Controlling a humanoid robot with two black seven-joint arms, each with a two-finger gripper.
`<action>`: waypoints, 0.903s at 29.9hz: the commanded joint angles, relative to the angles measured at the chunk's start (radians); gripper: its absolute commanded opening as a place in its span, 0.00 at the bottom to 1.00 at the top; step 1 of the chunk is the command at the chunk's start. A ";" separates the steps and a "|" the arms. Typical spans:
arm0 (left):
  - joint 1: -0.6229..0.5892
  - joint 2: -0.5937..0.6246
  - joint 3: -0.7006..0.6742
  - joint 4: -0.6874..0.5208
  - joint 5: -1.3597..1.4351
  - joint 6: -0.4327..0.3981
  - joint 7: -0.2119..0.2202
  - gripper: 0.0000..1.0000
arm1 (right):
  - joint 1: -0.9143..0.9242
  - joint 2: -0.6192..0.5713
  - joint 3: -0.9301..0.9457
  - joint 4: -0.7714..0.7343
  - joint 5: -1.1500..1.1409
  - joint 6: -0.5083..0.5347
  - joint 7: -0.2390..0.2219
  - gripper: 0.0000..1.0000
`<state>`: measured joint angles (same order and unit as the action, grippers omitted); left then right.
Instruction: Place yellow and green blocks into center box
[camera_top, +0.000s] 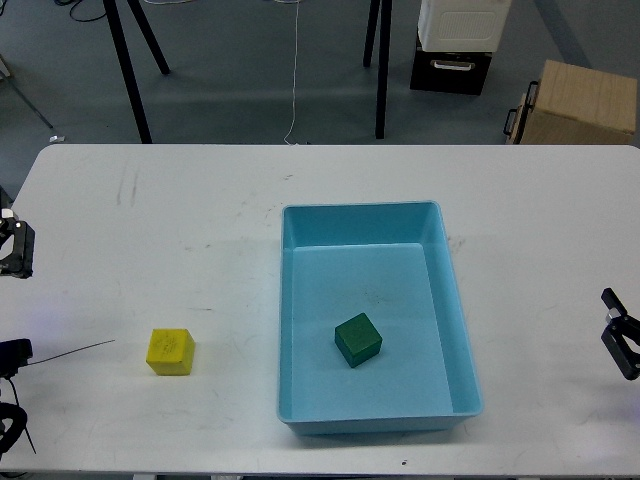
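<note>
The yellow block (169, 351) sits on the white table (200, 230), left of the light blue box (460, 330). The green block (357, 339) lies inside the box, slightly tilted, near its middle. One dark tip of my left gripper (12, 249) shows at the left edge, well up and left of the yellow block. Only a dark tip of my right gripper (621, 345) shows at the right edge, right of the box. Neither gripper's second finger is in view, and neither holds anything that I can see.
Beyond the table's far edge stand black tripod legs (130, 60), a black and white case (455, 45) and a wooden cabinet (578, 100) on the grey floor. A thin wire (60, 352) lies on the table at the left edge.
</note>
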<state>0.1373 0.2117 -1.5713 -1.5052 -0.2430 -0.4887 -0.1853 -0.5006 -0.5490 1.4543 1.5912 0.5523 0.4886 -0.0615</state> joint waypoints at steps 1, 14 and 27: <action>-0.048 0.089 -0.050 0.003 -0.021 0.000 -0.011 1.00 | -0.006 -0.005 0.014 0.001 0.000 0.000 0.003 0.83; -0.182 0.564 0.068 -0.147 -0.003 0.000 -0.006 1.00 | 0.013 0.092 0.089 -0.019 -0.002 0.000 0.003 0.83; -0.497 0.917 0.529 -0.260 0.339 0.000 0.067 1.00 | 0.002 0.196 0.092 -0.011 -0.002 0.000 0.003 0.83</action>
<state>-0.2117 1.0988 -1.2089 -1.7642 0.0409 -0.4847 -0.1484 -0.4911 -0.3566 1.5452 1.5796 0.5498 0.4886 -0.0584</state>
